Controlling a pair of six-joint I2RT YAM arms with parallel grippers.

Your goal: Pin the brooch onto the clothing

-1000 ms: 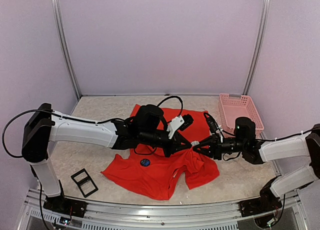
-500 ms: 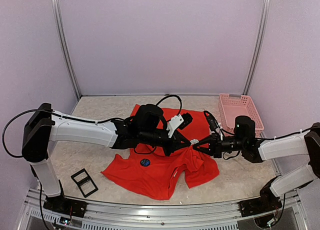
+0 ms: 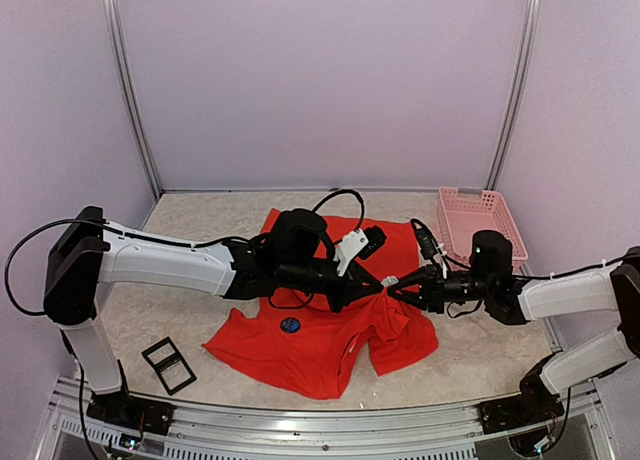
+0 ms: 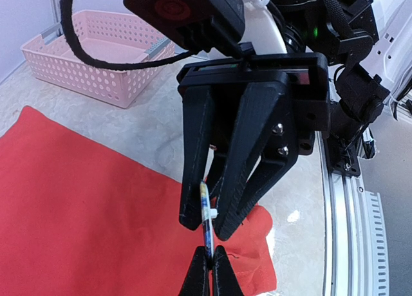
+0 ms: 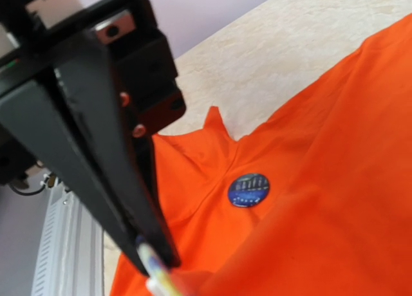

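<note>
The red T-shirt (image 3: 320,345) lies crumpled on the table and also shows in the left wrist view (image 4: 84,206). A round blue brooch (image 3: 290,325) sits on its chest (image 5: 248,190). A second brooch (image 4: 205,209), seen edge-on with a white nub, hangs in the air above the shirt. My left gripper (image 4: 209,273) is shut on its lower edge. My right gripper (image 4: 210,224) comes from the opposite side, its fingers (image 4: 248,180) touching the brooch on both faces. In the top view both grippers meet over the shirt's right side (image 3: 385,286).
A pink perforated basket (image 3: 478,220) stands at the back right, also in the left wrist view (image 4: 96,64). A small black frame (image 3: 168,365) lies at the front left. A metal rail (image 4: 351,199) runs along the table edge.
My right gripper has barely moved and has opened slightly at the brooch held by my left gripper. The shirt under them lies practically as before.
</note>
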